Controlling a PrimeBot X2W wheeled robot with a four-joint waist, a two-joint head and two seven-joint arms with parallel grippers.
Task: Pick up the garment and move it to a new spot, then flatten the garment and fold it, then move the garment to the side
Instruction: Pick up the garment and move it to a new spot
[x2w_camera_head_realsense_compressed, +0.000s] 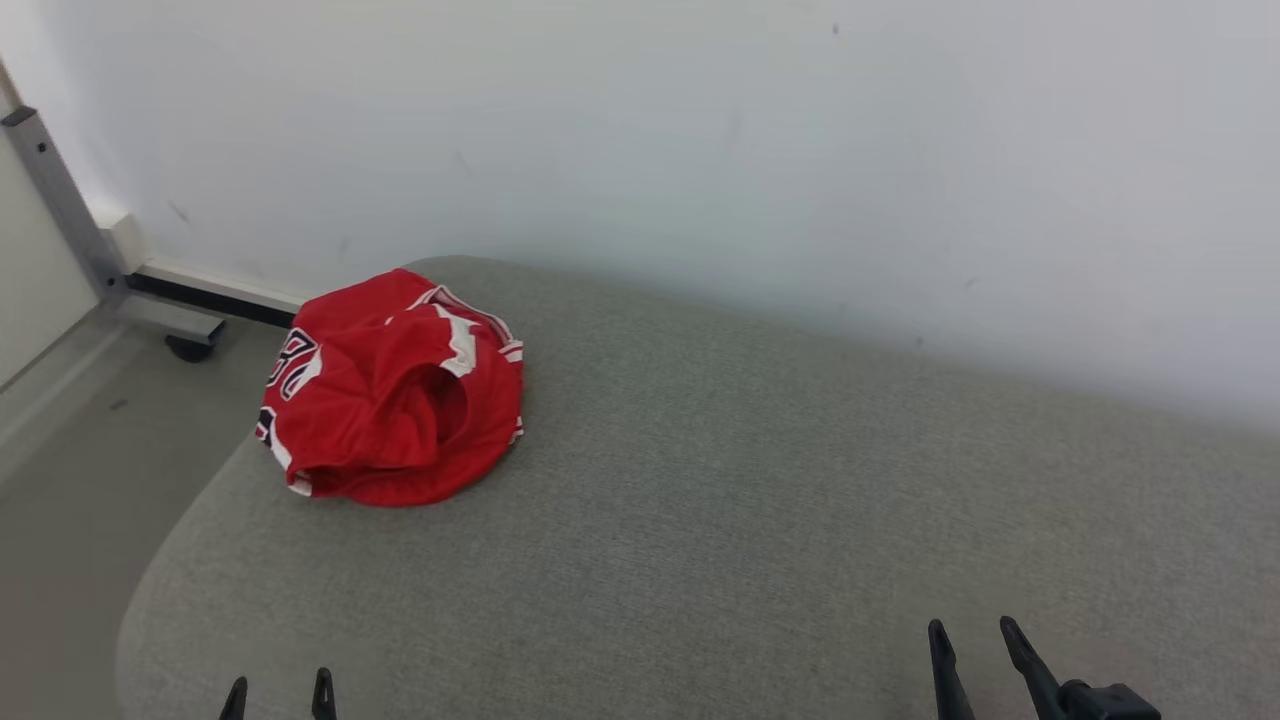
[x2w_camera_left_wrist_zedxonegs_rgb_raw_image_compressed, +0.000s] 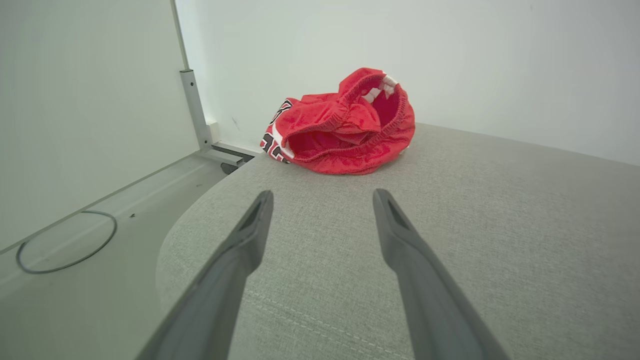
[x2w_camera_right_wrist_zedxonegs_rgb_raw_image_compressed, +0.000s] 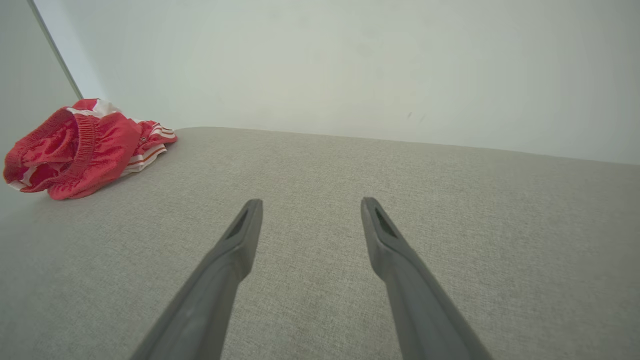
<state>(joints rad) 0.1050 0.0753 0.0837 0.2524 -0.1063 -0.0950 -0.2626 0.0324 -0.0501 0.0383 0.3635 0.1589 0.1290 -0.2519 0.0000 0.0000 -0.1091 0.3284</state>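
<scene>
Atop the cushion (x2w_camera_head_realsense_compressed: 760, 470), far left: red garment (x2w_camera_head_realsense_compressed: 395, 405), perhaps shorts; both jaws open.

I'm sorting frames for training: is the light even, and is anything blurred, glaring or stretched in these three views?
Head view: soft, even light, no glare; the garment casts a faint shadow on the cushion, whose far edge looks soft. Left wrist view: garment sharp, left fingers stretched by the wide angle. Right wrist view: right fingers likewise stretched, garment sharp at the left edge.
</scene>
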